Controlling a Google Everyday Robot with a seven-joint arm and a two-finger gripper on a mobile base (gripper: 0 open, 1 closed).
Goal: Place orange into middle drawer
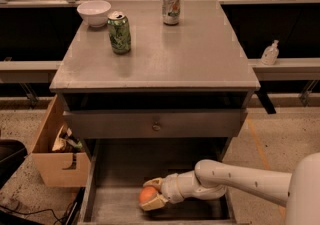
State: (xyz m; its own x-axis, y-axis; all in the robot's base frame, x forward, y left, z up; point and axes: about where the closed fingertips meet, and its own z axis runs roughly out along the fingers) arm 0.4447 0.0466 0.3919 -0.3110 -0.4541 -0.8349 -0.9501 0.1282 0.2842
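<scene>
The orange [148,194] is round and bright, low in the picture, inside the pulled-out middle drawer [115,209]. The drawer is grey with a bare plank floor and low side walls. My gripper [153,194] reaches in from the right on a white arm and is shut on the orange, holding it just above or on the drawer floor near the front left. One finger shows above the fruit and one below it.
A grey cabinet top [200,54] carries a green can [119,32], a second can [171,6] and a white bowl [94,12]. A shut drawer front with a knob [156,126] sits above. A cardboard box [57,154] stands left of the cabinet. A soap bottle [270,52] is at the right.
</scene>
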